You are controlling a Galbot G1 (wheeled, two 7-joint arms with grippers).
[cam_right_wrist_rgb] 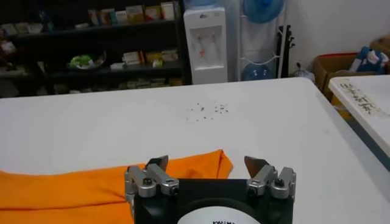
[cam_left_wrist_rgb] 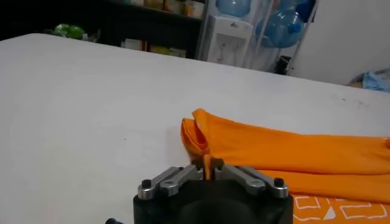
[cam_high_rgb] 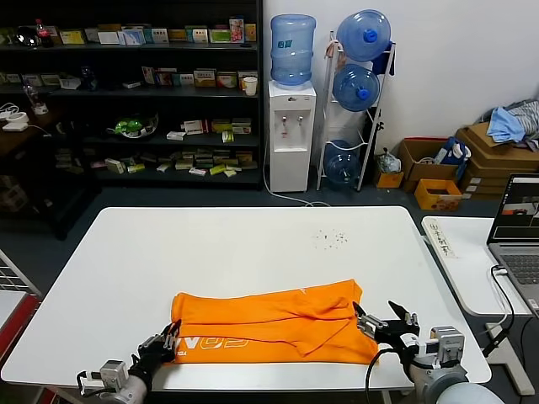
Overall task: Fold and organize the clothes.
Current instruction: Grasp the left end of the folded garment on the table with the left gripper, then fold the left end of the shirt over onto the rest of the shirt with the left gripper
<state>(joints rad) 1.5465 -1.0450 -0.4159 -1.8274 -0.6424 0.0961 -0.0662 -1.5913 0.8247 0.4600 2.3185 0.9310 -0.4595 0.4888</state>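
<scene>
The orange T-shirt (cam_high_rgb: 269, 324) lies folded into a long band near the white table's front edge, with white lettering showing at its front left. My left gripper (cam_high_rgb: 164, 343) is at the middle of the shirt's left end, shut on a fold of the orange T-shirt (cam_left_wrist_rgb: 256, 146). My right gripper (cam_high_rgb: 386, 324) is at the shirt's right end, open, with the shirt's corner (cam_right_wrist_rgb: 204, 167) lying between its fingers (cam_right_wrist_rgb: 157, 163).
The white table (cam_high_rgb: 253, 244) has small dark specks (cam_high_rgb: 330, 239) at its far right. A second white table with a laptop (cam_high_rgb: 518, 227) stands to the right. Shelves, a water dispenser (cam_high_rgb: 291, 126) and cardboard boxes stand behind.
</scene>
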